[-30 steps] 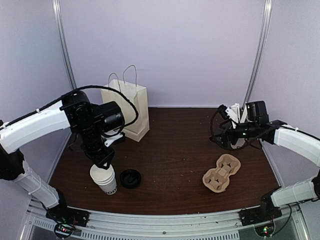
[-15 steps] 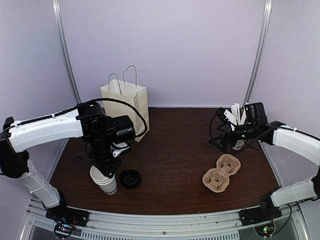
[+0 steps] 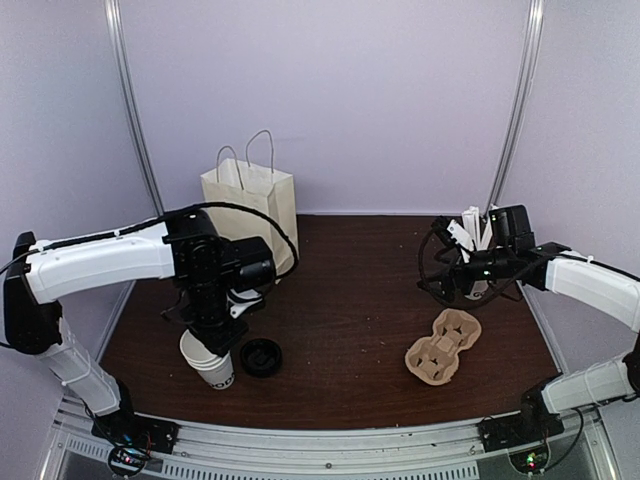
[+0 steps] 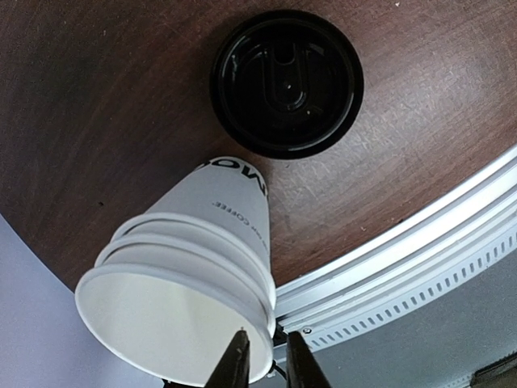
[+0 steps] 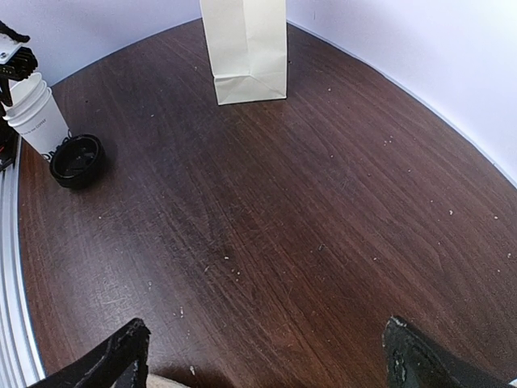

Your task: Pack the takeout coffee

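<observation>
cups: stack of nested white paper cups (image 4: 218, 218), dark lettering near the base, standing on the table (image 3: 350, 290) at its near-left part, close to the front rail. Several rims show one inside the other, top cup open.
lid: black round lid (image 4: 287, 81) lies flat on the table just beside the stack, on its right in your overhead view, not on any cup.
left end effector: your left end effector (image 4: 265, 347) sits right over the stack, fingers (image 4: 237, 360) drawn narrow, one on each side of the top rim at its near edge. You can't tell from this whether they actually pinch the rim.
right end effector: your right end effector (image 5: 266, 347) is spread wide with nothing between the tips, hanging over the far-right part of the table, well apart from the cups.
bag: cream paper bag (image 3: 255, 215) with handles stands upright at the far left, behind the left arm.
carrier: brown pulp cup carrier (image 3: 443, 347) lies on the table near right, below the right arm, empty sockets up.
stick cup: white cup with long white sticks (image 3: 472, 220) at far right, partly hidden by the right arm.
</observation>
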You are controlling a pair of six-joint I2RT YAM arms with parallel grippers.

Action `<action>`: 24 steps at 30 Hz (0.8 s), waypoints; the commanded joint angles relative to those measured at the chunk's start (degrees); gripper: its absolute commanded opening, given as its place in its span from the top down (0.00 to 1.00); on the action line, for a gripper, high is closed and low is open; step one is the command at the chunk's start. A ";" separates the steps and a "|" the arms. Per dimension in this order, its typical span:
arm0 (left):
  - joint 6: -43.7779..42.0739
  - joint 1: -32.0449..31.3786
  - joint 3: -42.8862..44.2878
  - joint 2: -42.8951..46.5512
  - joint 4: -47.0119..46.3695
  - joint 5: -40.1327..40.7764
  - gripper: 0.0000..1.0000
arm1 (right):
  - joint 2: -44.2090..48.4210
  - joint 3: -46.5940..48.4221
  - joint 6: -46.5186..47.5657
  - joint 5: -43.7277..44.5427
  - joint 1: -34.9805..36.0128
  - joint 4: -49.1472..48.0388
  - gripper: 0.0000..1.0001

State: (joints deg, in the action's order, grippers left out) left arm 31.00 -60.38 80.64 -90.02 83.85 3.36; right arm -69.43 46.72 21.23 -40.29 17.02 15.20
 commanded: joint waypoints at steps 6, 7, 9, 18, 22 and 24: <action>-0.07 -0.22 -0.84 -1.21 -0.06 -0.50 0.88 | 1.72 -0.66 1.16 -0.32 0.28 0.59 0.00; -0.12 -0.22 -0.77 -1.12 -0.01 -0.39 0.89 | 1.87 -0.66 1.11 -0.31 0.30 0.68 0.00; -0.07 -0.23 -0.50 -0.98 0.44 -0.01 0.92 | 2.08 -0.66 1.19 -0.32 0.30 0.77 0.00; -0.42 -0.24 -0.09 -0.32 3.21 2.63 1.00 | 2.19 -0.75 1.46 -0.31 0.30 1.05 0.00; -0.55 -0.17 2.49 0.29 6.77 8.48 1.00 | 2.25 -0.84 1.53 -0.31 0.28 1.03 0.00; -0.56 -0.11 5.33 0.43 9.19 12.12 1.00 | 2.27 -0.74 1.57 -0.31 0.29 1.03 0.00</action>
State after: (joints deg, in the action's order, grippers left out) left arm 30.94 -60.40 80.82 -90.74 87.44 7.73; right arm -68.34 46.54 22.37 -40.27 17.02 16.08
